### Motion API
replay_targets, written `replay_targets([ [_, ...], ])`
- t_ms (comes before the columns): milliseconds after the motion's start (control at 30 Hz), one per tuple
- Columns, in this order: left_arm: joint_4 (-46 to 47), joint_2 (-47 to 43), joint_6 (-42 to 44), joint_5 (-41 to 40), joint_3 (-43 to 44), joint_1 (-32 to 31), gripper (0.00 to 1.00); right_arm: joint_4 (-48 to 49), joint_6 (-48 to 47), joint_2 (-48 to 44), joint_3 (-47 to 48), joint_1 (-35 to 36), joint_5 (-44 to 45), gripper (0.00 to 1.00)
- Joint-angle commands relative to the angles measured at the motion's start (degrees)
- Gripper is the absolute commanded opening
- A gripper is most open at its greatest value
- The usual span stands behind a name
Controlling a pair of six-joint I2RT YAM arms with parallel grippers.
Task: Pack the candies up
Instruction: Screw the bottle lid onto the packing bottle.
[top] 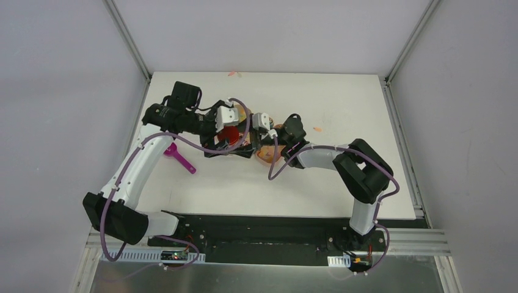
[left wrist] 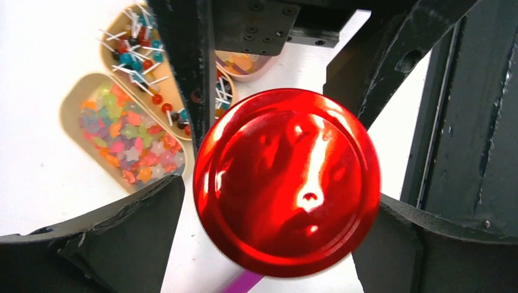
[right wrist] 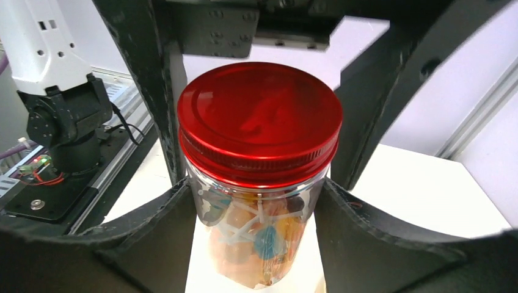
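Observation:
A clear jar (right wrist: 259, 244) with a red lid (right wrist: 259, 116) stands upright between my right gripper's (right wrist: 256, 204) fingers, which are shut on its walls. Inside it lie candies (right wrist: 269, 235): lollipops with white sticks and orange gummies. From above, my left gripper (left wrist: 278, 204) straddles the same red lid (left wrist: 287, 183). It is open, with a gap showing between the left finger (left wrist: 122, 238) and the lid's rim. More candies fill beige trays behind: mixed bright bits (left wrist: 125, 137), lollipops (left wrist: 143, 61) and orange gummies (left wrist: 244, 63). In the top view the lid (top: 230, 135) sits between both wrists.
A magenta scoop (top: 181, 157) lies on the white table left of the jar, its handle (left wrist: 244, 282) showing under the lid. Stray sweets lie at the far edge (top: 233, 74) and to the right (top: 317, 129). A beige tray (top: 269, 154) peeks out under the right wrist.

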Motion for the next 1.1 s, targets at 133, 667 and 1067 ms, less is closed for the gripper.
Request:
replay_targets([
  [133,9.88,-8.97,-10.37,-5.4,-0.88,-0.29,0.99,2.38,-4.36,-2.12,-1.25,0.29,4.34,0.23],
  [667,17.52,-10.26,-52.27,-29.15,7.11,-0.37,0.98,-5.02,-10.52,-1.83,-0.34,4.93,29.05,0.24],
  [1067,6.11,-2.02,-63.88,-35.22,11.78,-0.42,0.83,-6.46,-9.49,1.17,2.32,6.71,38.04,0.24],
])
